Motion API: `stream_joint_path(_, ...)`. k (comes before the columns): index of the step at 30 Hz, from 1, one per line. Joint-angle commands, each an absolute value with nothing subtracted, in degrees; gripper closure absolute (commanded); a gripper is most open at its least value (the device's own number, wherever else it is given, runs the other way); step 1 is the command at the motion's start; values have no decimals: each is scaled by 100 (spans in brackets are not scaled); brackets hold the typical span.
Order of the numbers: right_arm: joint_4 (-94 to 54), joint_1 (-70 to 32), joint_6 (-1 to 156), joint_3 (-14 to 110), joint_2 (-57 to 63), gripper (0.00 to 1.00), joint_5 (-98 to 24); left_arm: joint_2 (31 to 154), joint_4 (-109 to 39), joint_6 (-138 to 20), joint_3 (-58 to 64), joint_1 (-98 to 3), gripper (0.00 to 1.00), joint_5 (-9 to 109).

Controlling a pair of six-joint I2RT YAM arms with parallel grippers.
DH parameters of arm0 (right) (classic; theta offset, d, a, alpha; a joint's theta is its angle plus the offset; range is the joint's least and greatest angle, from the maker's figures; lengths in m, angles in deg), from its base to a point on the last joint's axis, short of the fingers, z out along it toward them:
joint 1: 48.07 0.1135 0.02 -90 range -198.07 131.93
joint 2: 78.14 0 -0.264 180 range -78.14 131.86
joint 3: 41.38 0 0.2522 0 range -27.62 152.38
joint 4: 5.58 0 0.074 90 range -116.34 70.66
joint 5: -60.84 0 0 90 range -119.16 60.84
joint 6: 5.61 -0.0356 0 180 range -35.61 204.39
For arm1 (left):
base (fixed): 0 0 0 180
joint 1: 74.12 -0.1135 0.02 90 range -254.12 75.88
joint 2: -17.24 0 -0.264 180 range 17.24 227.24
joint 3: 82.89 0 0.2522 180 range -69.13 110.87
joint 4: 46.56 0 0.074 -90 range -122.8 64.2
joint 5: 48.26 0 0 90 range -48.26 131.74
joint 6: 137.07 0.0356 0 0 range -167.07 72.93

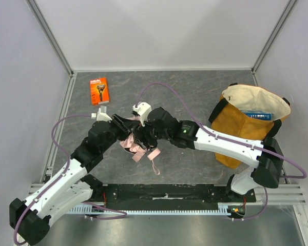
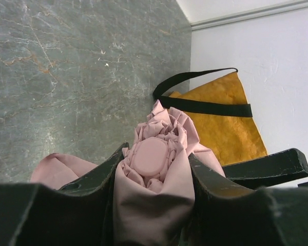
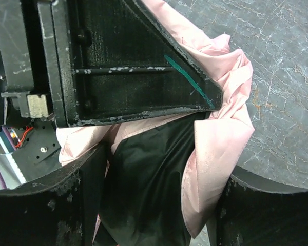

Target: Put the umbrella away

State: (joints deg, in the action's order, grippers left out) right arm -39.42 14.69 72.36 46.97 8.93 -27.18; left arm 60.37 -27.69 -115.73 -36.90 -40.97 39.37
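Umbrella (image 1: 138, 148), crumpled pale pink with black lining, sits between my 2 grippers over the table (image 1: 195, 92). My left gripper (image 2: 156, 163) clasps its bunched fabric; my right gripper (image 3: 159, 179) straddles cloth, and I cannot tell whether it grips.

The umbrella (image 2: 153, 174) is coloured pale pink between the black fingers (image 2: 95, 182) of the left gripper (image 2: 157, 152); a glossy black panel is seen on it between the fingers of the right gripper (image 3: 159, 171). Beyond the left gripper, a mustard-yellow tote bag (image 2: 231, 128) with black straps is shown. The table (image 2: 66, 61) is patterned grey with pale and rusty veins.
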Motion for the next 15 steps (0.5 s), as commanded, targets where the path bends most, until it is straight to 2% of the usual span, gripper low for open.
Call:
stream_joint_path(1,-3956,1644,7964,4858,1063,27,-3344,6013,-3217,-12098,-3458,-4019,98,4147)
stream_joint_path(4,-3789,1644,7973,4683,958,24,-3671,5943,-3639,-12028,-3625,-4019,98,4411)
stream_joint_path(10,-3798,1644,7842,4436,738,18,-3540,5671,-4729,-11677,-4135,-4028,98,4824)
stream_joint_path(15,-4069,1653,7648,4541,869,18,-3048,5600,-4169,-11895,-4101,-4028,98,4561)
